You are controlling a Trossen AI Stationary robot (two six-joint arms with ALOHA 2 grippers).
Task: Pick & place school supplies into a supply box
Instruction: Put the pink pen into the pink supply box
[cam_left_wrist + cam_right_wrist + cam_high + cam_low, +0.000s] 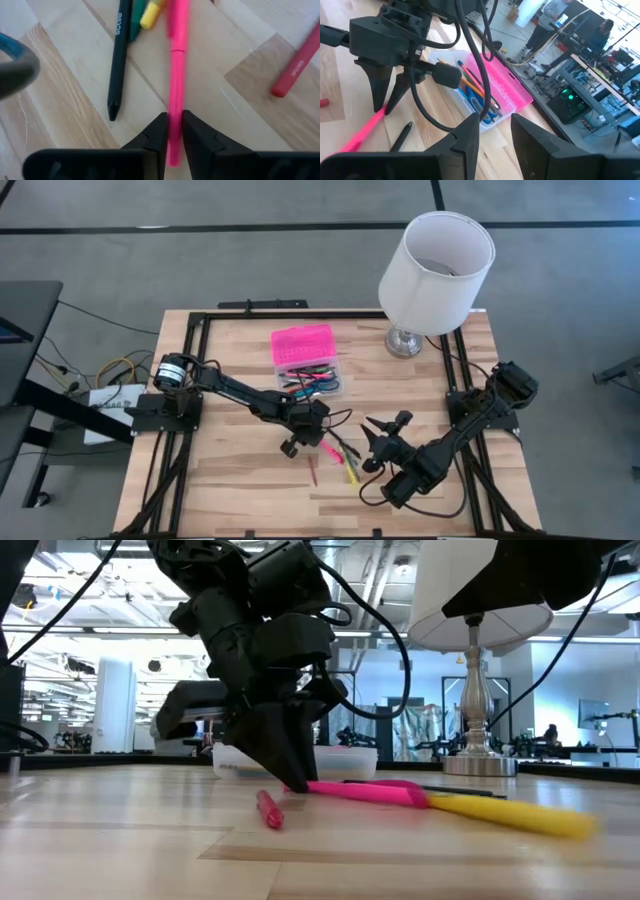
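Pink marker (176,75) lay flat on the bench (230,490), its end pinched between the fingers of the left end effector (170,131), a low grip suited to lifting it toward the box (310,365) just behind. Right end effector (385,430) waited nearby, fingers spread, empty.

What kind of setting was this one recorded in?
Probably a robotics lab or workshop in a large open hall: a framed wooden table carrying two arms, exposed ceiling pipes and lights behind, and workbenches with electronics where people stand.
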